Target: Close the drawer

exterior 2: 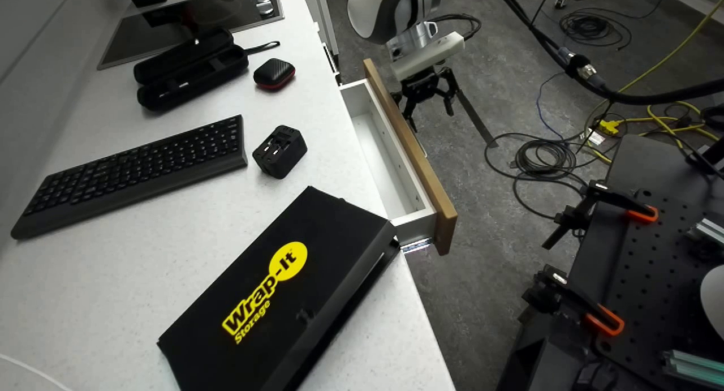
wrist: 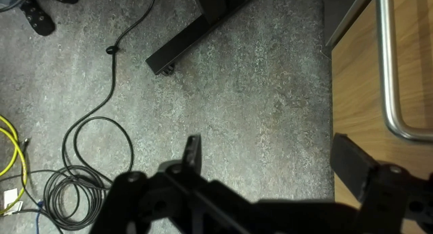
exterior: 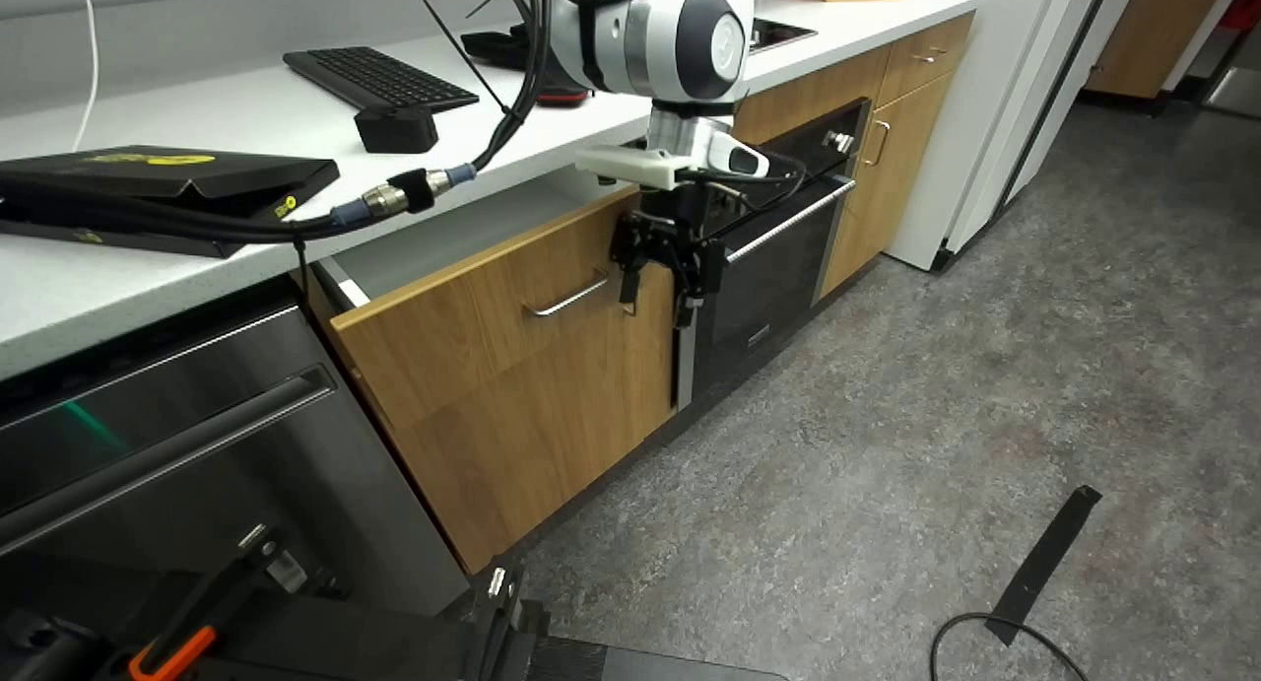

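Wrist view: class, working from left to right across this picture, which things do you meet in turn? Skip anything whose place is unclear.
Yellow cable, black cable coil, slanting black beam, drawer's silver bar handle.

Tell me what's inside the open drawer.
Inside the drawer, an exterior view shows just a white bottom and walls; the countertop covers the back part, so anything there can't be seen.

Bright surface point(exterior 2: 198, 227), dimmer floor point(exterior 2: 492, 255) past its front edge; 1 green streak point(exterior: 94, 425) on steel point(exterior: 256, 489); wrist view blurs the hand point(wrist: 269, 156).
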